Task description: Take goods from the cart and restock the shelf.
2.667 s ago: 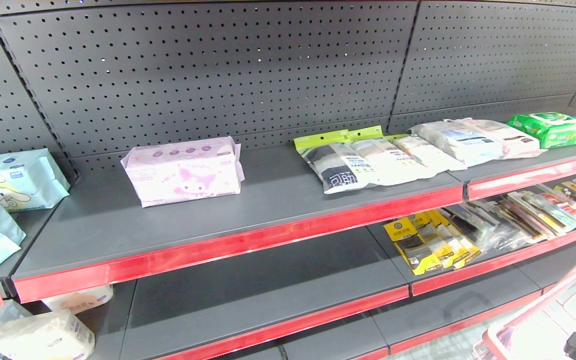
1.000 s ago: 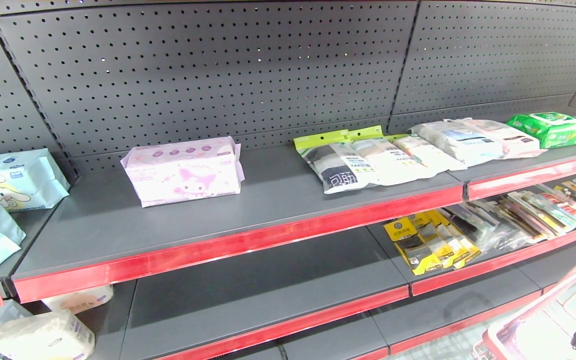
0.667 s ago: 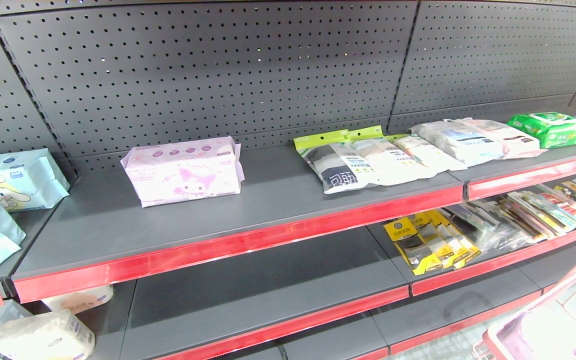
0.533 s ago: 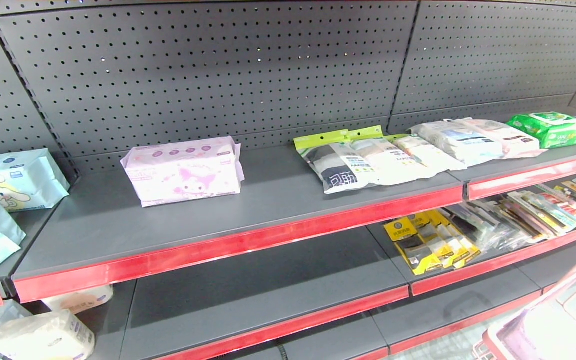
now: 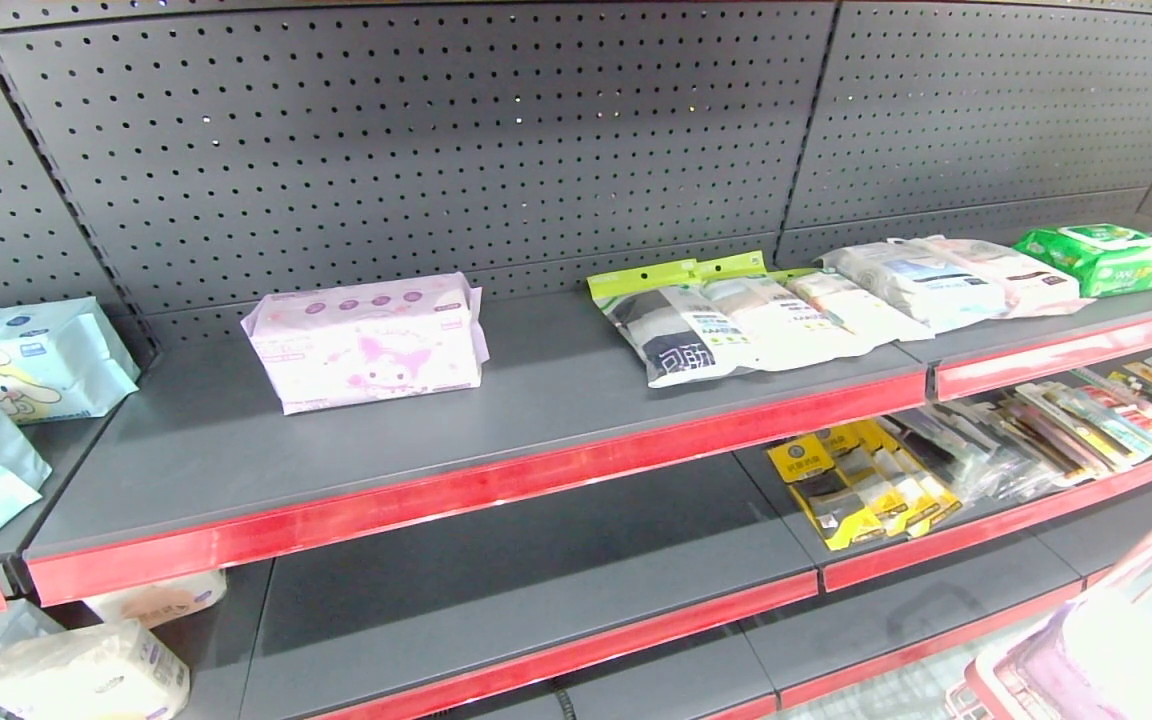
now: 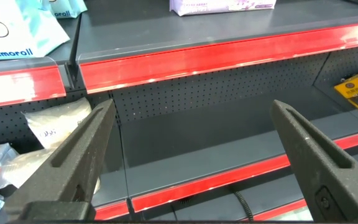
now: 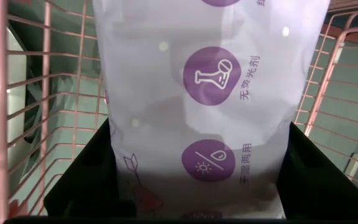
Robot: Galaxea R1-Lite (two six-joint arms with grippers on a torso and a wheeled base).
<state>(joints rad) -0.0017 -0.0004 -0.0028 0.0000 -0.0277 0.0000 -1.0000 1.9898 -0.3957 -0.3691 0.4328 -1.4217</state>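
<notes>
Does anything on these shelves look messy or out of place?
Mildly. The green-topped packs on the upper shelf lie fanned over one another at a slant, while the pink pack sits alone. No spill or damage shows.

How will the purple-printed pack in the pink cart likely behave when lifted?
The pack is probably soft: its wrapper narrows where the jaws press on both sides. It is likely light for its bulk, since it looks puffy. Its film shows glare spots, so it may slip.

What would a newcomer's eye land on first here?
The pink pack sits on the upper shelf, left of the green-topped packs. The right claw is clamped on a purple-printed pack at the pink wire cart. The left claw is open before the lower shelf.
</notes>
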